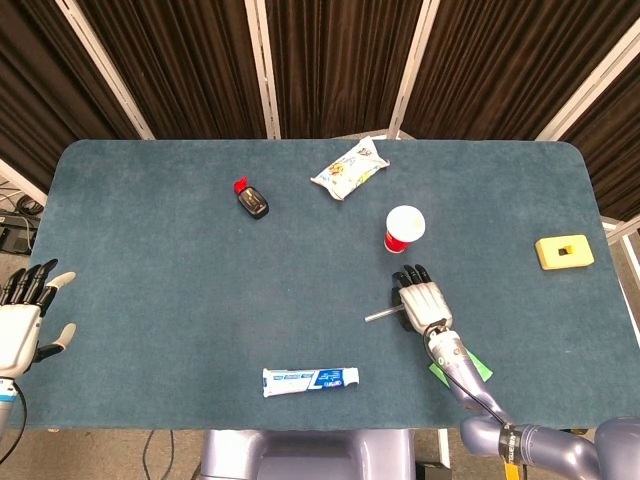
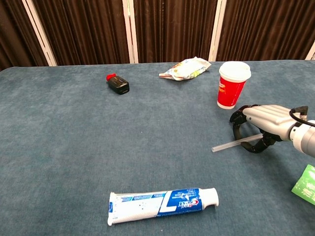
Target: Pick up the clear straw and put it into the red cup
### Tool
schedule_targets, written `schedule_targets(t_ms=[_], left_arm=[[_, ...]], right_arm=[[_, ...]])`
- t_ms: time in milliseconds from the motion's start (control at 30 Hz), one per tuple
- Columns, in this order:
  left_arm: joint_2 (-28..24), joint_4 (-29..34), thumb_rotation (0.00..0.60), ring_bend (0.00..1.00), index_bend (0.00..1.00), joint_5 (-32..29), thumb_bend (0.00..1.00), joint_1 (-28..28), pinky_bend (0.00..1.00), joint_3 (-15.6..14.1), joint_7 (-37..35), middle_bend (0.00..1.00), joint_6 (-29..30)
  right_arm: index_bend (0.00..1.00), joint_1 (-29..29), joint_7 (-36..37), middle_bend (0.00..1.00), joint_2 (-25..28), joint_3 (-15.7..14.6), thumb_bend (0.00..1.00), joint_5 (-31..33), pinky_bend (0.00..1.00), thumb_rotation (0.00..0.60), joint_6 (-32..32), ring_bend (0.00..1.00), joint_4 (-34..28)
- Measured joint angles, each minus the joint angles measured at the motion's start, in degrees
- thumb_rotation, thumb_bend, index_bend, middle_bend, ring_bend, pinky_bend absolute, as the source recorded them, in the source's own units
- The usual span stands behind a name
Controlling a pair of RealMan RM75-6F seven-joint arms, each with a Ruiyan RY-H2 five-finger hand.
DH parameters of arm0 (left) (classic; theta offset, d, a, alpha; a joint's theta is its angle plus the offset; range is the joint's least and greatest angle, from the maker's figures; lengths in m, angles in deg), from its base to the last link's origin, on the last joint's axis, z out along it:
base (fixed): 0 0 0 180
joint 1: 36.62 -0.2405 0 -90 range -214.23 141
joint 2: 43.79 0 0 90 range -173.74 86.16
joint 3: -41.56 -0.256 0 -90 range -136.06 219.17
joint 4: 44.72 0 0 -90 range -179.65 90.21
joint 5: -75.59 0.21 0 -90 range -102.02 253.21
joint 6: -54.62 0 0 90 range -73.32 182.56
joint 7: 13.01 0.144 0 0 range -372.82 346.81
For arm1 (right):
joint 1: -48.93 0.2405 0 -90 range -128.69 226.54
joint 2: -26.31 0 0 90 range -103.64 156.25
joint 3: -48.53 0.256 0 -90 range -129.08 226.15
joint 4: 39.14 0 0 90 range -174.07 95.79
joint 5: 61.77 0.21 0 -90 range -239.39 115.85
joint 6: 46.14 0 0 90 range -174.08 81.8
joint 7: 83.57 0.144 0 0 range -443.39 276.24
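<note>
The clear straw (image 1: pixel 381 315) (image 2: pixel 229 144) lies on the blue table, its left end free and its right end under my right hand (image 1: pixel 423 300) (image 2: pixel 263 120). That hand arches over the straw, its fingers and thumb curled into a ring around it. The straw's free end still rests on the cloth. Just beyond the hand, the red cup (image 1: pixel 404 229) (image 2: pixel 231 86) with a white rim stands upright. My left hand (image 1: pixel 22 320) hovers off the table's left edge with its fingers spread, holding nothing; the chest view does not show it.
A toothpaste tube (image 1: pixel 310 379) (image 2: pixel 162 201) lies near the front edge. At the back are a snack packet (image 1: pixel 350 168) (image 2: pixel 186 68) and a black bottle with a red cap (image 1: pixel 250 200) (image 2: pixel 118 83). A yellow block (image 1: pixel 563 252) sits far right, and a green packet (image 2: pixel 306 184) lies under my right wrist.
</note>
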Motion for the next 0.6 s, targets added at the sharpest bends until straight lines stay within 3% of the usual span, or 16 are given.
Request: schedule_targets(t_ms=[333,600], left_arm=[[0.00,0.05,0.600,0.00,0.18,-0.06,0.37,0.02,0.00,0.01,0.04,0.00,-0.02],[0.03,0.03,0.600,0.00,0.18,-0.01,0.37,-0.03,0.00,-0.02,0.11,0.00,0.08]], right_arm=[[0.50,-0.66,0.97,0.15,1.71,0.00,0.46,-1.22,0.00,0.600,1.76,0.00,-3.12],[0.51,-2.41,3.85,0.15,6.80,0.59,0.45,-2.44,0.00,0.600,4.42,0.00,-9.32]])
